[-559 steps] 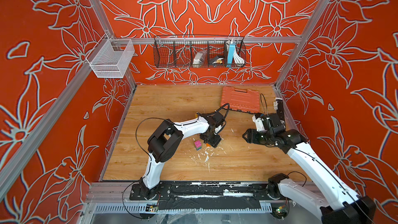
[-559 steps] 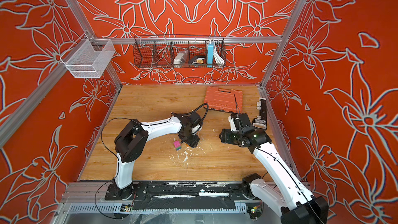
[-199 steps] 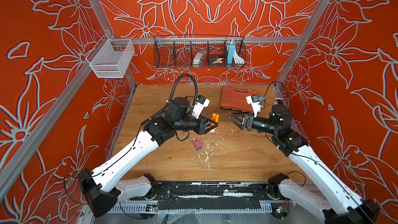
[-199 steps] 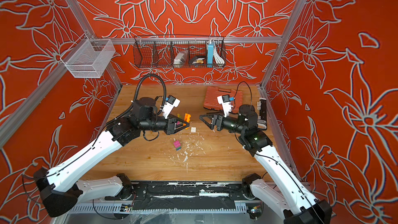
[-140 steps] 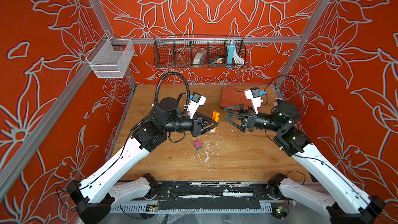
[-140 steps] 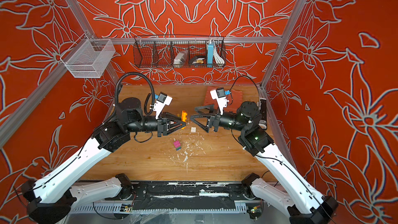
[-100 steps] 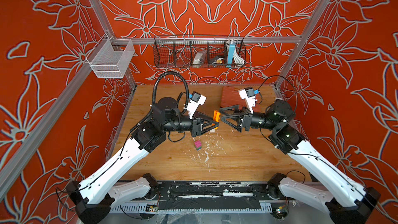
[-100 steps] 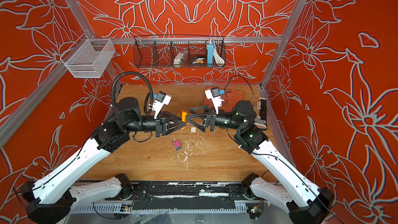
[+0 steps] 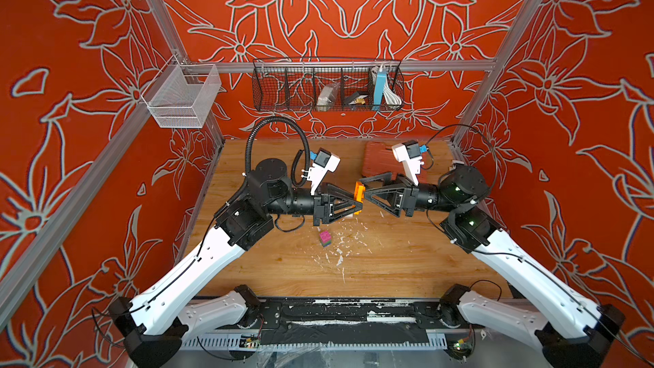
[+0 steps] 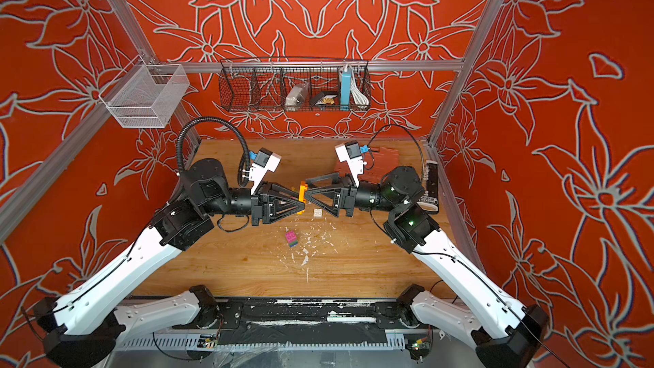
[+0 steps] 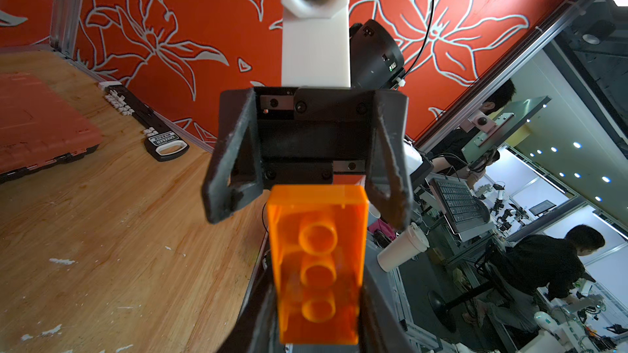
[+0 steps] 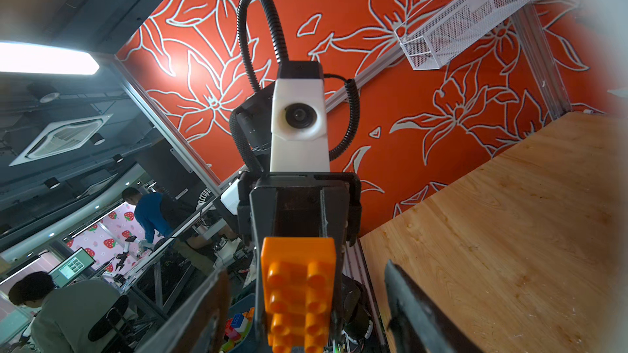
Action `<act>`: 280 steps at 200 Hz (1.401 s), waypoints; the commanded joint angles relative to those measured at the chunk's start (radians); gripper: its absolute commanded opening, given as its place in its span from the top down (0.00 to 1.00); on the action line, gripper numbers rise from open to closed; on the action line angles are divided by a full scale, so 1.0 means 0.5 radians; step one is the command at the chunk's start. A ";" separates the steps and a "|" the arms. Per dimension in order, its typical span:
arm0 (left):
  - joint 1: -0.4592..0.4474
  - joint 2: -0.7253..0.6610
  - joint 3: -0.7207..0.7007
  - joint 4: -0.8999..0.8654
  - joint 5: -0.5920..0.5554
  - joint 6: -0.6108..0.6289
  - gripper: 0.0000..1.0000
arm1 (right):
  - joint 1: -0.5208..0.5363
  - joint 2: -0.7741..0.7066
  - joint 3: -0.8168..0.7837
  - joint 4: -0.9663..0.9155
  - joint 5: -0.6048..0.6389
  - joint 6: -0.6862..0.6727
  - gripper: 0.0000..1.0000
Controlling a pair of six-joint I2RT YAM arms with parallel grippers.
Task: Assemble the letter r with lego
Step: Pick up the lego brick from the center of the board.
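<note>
The orange brick hung at the middle of the frame in both top views, clear of the tabletop. My left pincer was clamped tight on its lower end. My right pincer stood partly open, one jaw on each side of the brick's upper end. The right wrist view showed a gap on both sides, so it held nothing. Just below centre, a small pink-and-green stack sat on the tabletop among white flecks. In a top view a white brick lay between that stack and the pincers. The case lay above and right of centre.
</note>
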 commanded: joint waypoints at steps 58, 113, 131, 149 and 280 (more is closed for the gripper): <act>0.002 -0.009 -0.012 0.056 -0.004 -0.001 1.00 | 0.074 -0.001 0.093 -0.016 -0.013 0.002 0.41; 0.003 -0.006 -0.012 0.053 0.002 0.003 1.00 | 0.094 0.012 0.099 0.004 0.021 0.046 0.49; 0.003 -0.005 -0.015 0.052 0.002 0.002 1.00 | 0.102 0.019 0.102 0.038 0.026 0.075 0.50; 0.002 -0.003 -0.015 0.052 0.002 0.007 1.00 | 0.109 0.026 0.108 0.039 0.036 0.080 0.54; 0.001 -0.009 0.029 -0.197 -0.239 0.061 0.38 | 0.114 -0.068 0.209 -0.580 0.324 -0.342 0.96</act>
